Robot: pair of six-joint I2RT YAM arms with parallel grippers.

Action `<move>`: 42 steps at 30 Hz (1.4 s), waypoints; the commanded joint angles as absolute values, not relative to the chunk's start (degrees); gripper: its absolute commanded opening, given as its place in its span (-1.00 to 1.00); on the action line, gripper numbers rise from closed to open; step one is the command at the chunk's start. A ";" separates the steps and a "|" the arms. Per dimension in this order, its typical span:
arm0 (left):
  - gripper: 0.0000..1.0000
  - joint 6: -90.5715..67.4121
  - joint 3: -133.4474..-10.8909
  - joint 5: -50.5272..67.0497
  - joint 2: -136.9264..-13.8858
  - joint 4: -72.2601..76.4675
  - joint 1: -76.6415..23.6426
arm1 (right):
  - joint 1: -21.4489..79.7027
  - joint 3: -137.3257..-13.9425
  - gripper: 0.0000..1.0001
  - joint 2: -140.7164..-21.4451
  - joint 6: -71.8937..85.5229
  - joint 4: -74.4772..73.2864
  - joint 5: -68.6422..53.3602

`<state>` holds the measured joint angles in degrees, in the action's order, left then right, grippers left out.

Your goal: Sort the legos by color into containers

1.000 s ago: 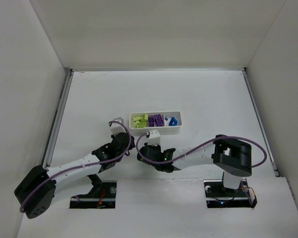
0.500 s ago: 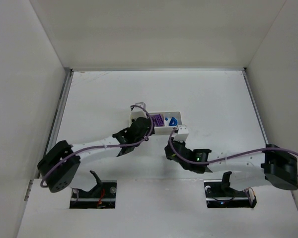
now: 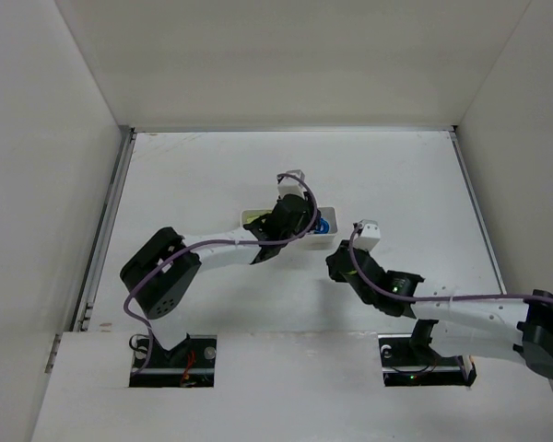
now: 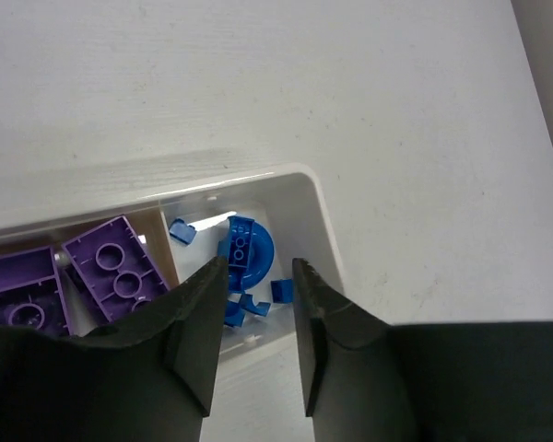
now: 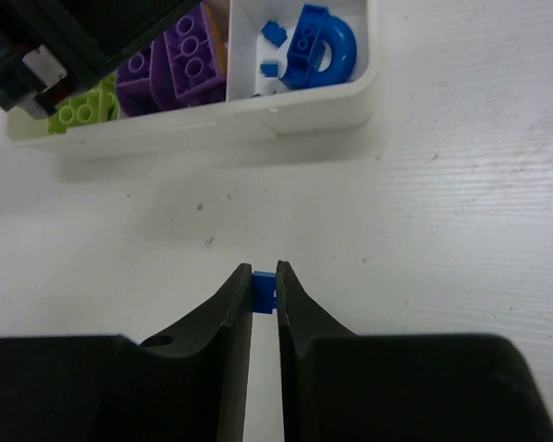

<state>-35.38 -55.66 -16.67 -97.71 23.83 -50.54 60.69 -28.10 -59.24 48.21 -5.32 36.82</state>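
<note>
The white tray (image 5: 295, 115) sits in the middle of the table (image 5: 461, 212). It has three parts. The green bricks (image 5: 83, 109) lie in the left part. The purple bricks (image 4: 120, 272) lie in the middle part. The right part holds blue ones: a round blue piece (image 4: 246, 250) with small blue bits (image 4: 181, 230) beside it.

The left hand (image 4: 258, 276) hangs over the right end of the tray, just above the blue part. Its two fingers (image 4: 198, 331) are a little apart with nothing between them, so it is open and holds nothing. From the top, its arm hides much of the tray.

The right hand (image 5: 264, 274) is to the right of the tray and a bit nearer, apart from it. Its fingers are pressed close on a tiny blue brick (image 5: 264, 290). The brick sits right at the fingertips. It is over bare table, on the near side of the tray's wall. I cannot tell if the brick touches the table.
</note>
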 commanded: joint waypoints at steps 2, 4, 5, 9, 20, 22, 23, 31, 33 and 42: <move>-0.25 -34.19 -56.70 -15.91 -94.32 26.28 -50.05 | 55.95 -29.26 -0.62 -59.06 43.95 0.96 33.76; -0.20 -34.28 -54.50 -16.17 -92.03 26.28 -49.35 | 53.32 -30.23 -0.62 -60.29 42.63 3.50 31.83; -0.19 -34.54 -53.01 -16.35 -90.54 26.28 -48.91 | 52.17 -30.93 -0.62 -61.16 41.93 4.56 30.86; -0.17 -35.07 -44.94 -18.10 -83.25 26.28 -47.77 | 48.39 -35.23 -0.62 -66.69 39.30 8.60 28.04; 0.06 -37.97 -23.30 -22.67 -52.59 14.52 -40.48 | 40.65 -45.17 -0.26 -79.63 35.25 11.78 26.37; 0.14 -38.14 -21.63 -22.94 -47.22 10.83 -38.37 | 40.74 -45.00 -0.04 -78.41 34.63 11.78 27.07; 0.17 -38.14 -20.93 -23.11 -44.67 8.98 -37.14 | 40.74 -44.65 0.03 -77.44 34.45 11.78 27.42; 1.00 -40.07 -18.02 -23.29 -35.69 -1.13 -28.88 | 40.91 -33.16 0.18 -63.66 36.38 10.72 33.48; 1.00 -41.21 -17.32 -23.29 -35.51 -2.11 -27.38 | 39.69 -29.46 0.23 -59.61 37.87 10.64 35.06; 1.00 -43.68 -14.59 -22.59 -36.30 -2.99 -23.07 | 33.88 -17.41 0.45 -51.33 42.27 11.77 39.55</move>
<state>-42.44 -15.46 -22.44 -36.18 -2.46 -24.10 35.00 -19.57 -52.88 39.94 9.41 36.32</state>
